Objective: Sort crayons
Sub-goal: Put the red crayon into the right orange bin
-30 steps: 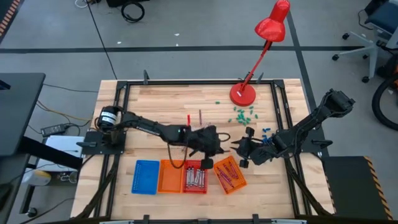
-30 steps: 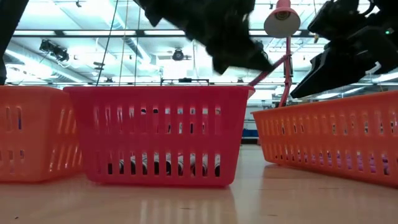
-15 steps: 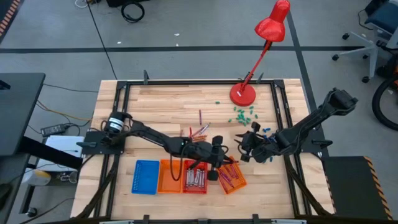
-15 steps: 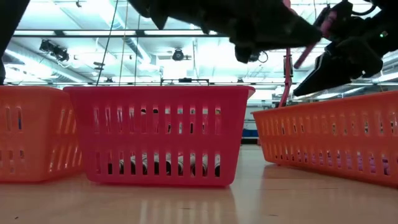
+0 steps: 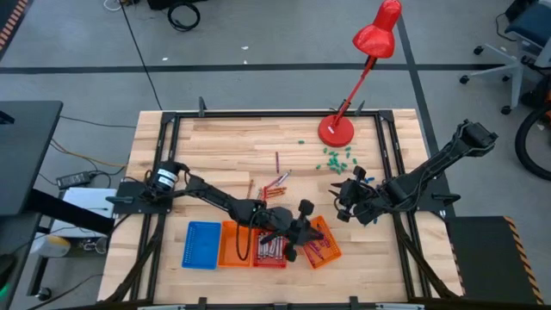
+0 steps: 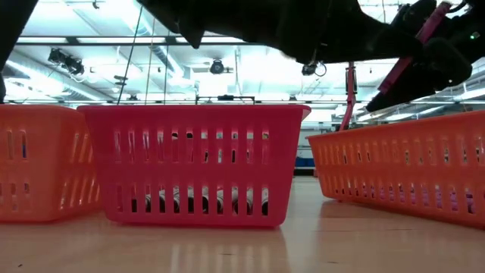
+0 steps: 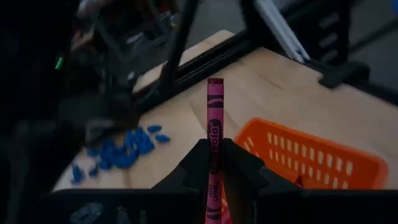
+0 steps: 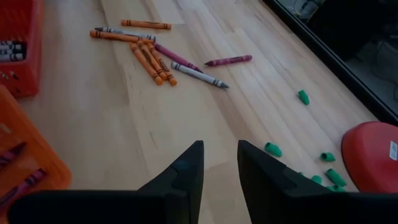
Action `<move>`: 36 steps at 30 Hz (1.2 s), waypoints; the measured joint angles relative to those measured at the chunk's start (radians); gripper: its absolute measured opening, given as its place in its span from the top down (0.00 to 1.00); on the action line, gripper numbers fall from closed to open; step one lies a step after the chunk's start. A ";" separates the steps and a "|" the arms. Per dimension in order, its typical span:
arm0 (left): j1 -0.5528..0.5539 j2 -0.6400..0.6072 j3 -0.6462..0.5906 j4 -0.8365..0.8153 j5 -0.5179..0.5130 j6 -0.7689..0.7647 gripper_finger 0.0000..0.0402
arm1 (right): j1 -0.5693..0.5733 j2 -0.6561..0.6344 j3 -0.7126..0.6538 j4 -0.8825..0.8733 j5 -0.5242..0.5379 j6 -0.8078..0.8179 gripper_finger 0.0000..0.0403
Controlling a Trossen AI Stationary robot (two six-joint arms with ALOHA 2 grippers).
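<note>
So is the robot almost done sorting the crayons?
Not yet. Some crayons already lie in the red basket and the tilted orange basket. The left gripper holds a pink crayon over the baskets. A loose pile still waits on the table. The right gripper hovers open, empty.

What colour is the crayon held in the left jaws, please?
Pink crayon with black print, clearest in the left wrist view.

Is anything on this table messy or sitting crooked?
The right-hand orange basket sits skewed while the other three line up straight. Loose crayons lie scattered on the table, and small green bits are strewn near the lamp base.
</note>
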State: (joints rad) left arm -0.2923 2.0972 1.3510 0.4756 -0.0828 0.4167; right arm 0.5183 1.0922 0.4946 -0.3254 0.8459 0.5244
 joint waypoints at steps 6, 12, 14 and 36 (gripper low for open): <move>-0.024 -0.001 0.000 -0.079 0.014 0.202 0.89 | 0.004 0.000 0.000 0.003 -0.001 -0.001 0.75; -0.019 -0.001 0.000 -0.088 0.006 0.207 0.89 | 0.004 0.000 0.000 0.004 -0.003 -0.003 0.75; -0.019 -0.001 0.000 -0.094 0.007 0.207 0.88 | 0.004 0.000 0.000 0.004 -0.006 -0.003 0.75; 0.012 -0.136 0.000 -0.250 -0.144 0.222 0.68 | 0.004 0.000 0.000 0.010 -0.030 -0.004 0.75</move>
State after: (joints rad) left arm -0.2804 1.9616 1.3514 0.2254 -0.2263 0.6382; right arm 0.5224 1.0924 0.4946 -0.3157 0.8163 0.5209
